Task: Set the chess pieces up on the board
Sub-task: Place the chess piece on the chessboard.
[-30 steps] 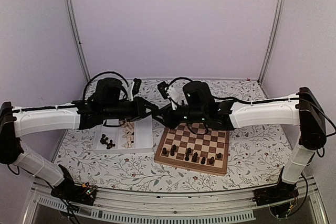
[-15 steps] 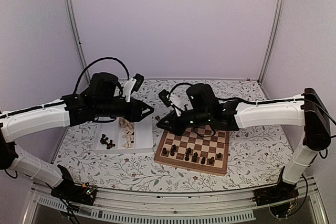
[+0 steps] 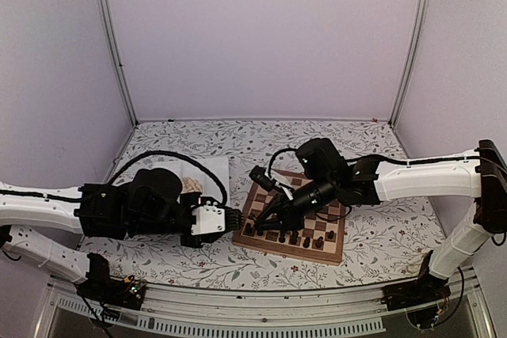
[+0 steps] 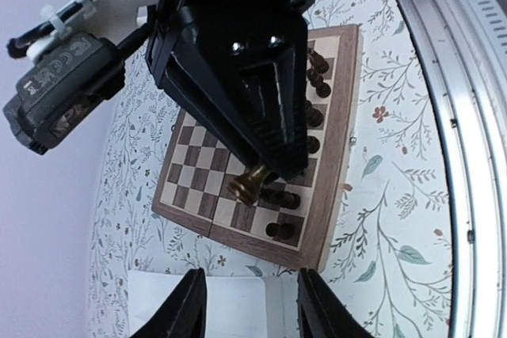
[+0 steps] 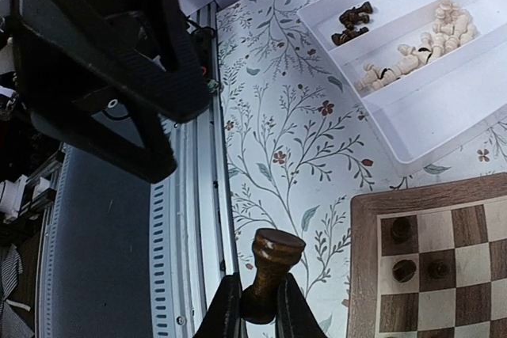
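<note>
Your right tool (image 5: 256, 306) pinches the small dark turned wooden chess piece (image 5: 273, 263) at its head end (light, stiff, probably slippery); your left tool (image 4: 252, 306) gapes empty.

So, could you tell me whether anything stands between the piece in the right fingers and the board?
Nothing visible does. The dark piece, held in the right fingers, hangs above the board near its left end. Placed pieces stand close beside that spot.
</note>
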Available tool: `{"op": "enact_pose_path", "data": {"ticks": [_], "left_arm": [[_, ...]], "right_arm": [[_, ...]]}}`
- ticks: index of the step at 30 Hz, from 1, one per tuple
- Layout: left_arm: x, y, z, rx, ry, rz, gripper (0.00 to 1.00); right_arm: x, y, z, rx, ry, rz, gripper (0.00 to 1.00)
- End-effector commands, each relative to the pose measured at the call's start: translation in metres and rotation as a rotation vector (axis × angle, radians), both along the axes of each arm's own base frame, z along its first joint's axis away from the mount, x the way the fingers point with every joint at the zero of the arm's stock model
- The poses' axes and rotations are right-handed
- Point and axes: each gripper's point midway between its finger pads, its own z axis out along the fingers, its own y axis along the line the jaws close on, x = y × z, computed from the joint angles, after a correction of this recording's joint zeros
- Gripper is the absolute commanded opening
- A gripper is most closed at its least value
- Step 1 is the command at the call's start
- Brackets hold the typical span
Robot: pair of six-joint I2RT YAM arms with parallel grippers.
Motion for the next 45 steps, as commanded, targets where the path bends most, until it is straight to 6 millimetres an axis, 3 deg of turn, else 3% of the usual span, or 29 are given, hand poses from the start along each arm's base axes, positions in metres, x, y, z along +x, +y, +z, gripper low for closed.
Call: {"op": "enact_pose_path", "data": {"ticks": [1,7,15,22,30,38,40,42,45], "left_arm": [[0.009,-0.008,0.003,0.119,-0.212,-0.054,0.42],[0.009,-0.022,-0.017,0.252,-0.284,-0.095,0.43],[0.018,-0.037,-0.011,0.237,-0.336,-0.061,0.44],[0.001,-0.051,-0.009,0.229,-0.345,-0.143,0.42],[-0.001,-0.057,-0.021,0.287,-0.339,-0.168,0.3],[0.016,-0.053,-0.03,0.337,-0.358,-0.09,0.12],[0.026,-0.051,-0.028,0.317,-0.341,-0.047,0.08],[0.036,-0.048,-0.024,0.268,-0.287,-0.006,0.05],[0.05,-0.043,-0.015,0.142,-0.137,0.052,0.05]], "right_arm": [[-0.022,-0.003,0.004,0.024,0.08,0.102,0.07],[-0.027,-0.002,0.004,0.038,0.115,0.127,0.08],[-0.031,-0.003,-0.006,0.016,0.147,0.145,0.08],[-0.031,-0.002,-0.009,0.007,0.146,0.145,0.09],[-0.03,-0.001,-0.01,0.008,0.145,0.148,0.09],[-0.032,-0.003,-0.008,0.007,0.147,0.151,0.1],[-0.032,-0.004,-0.007,0.007,0.141,0.148,0.15],[-0.029,-0.007,-0.004,0.01,0.131,0.134,0.27],[-0.023,-0.017,0.012,0.05,0.106,0.116,0.35]]}}
